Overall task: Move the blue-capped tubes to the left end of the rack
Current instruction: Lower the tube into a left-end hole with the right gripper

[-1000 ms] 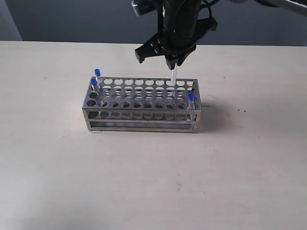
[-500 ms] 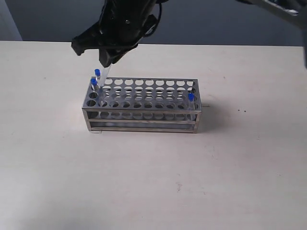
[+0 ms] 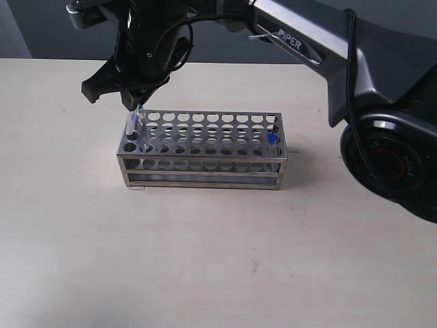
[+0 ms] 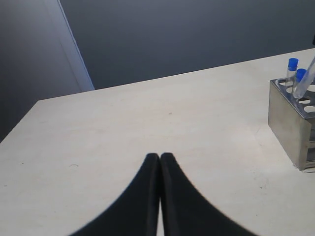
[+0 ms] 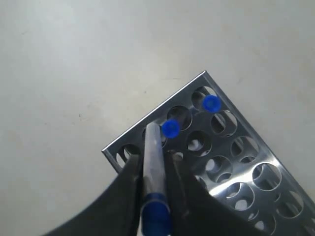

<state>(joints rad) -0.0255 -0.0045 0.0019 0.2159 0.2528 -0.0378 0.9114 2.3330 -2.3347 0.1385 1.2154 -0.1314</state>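
Right fingers (image 5: 127,191): pinching slim clear blue-capped tube (image 5: 151,152)
Left fingers (image 4: 147,196): pressed together, empty
Risk: tilted tip may snag on the shiny steel rack (image 3: 205,158)

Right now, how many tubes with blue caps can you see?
4. One tube and another stand in holes at the rack's left end, a third is in the jaws over that end, and the fourth stands at the right end. None seems hidden.
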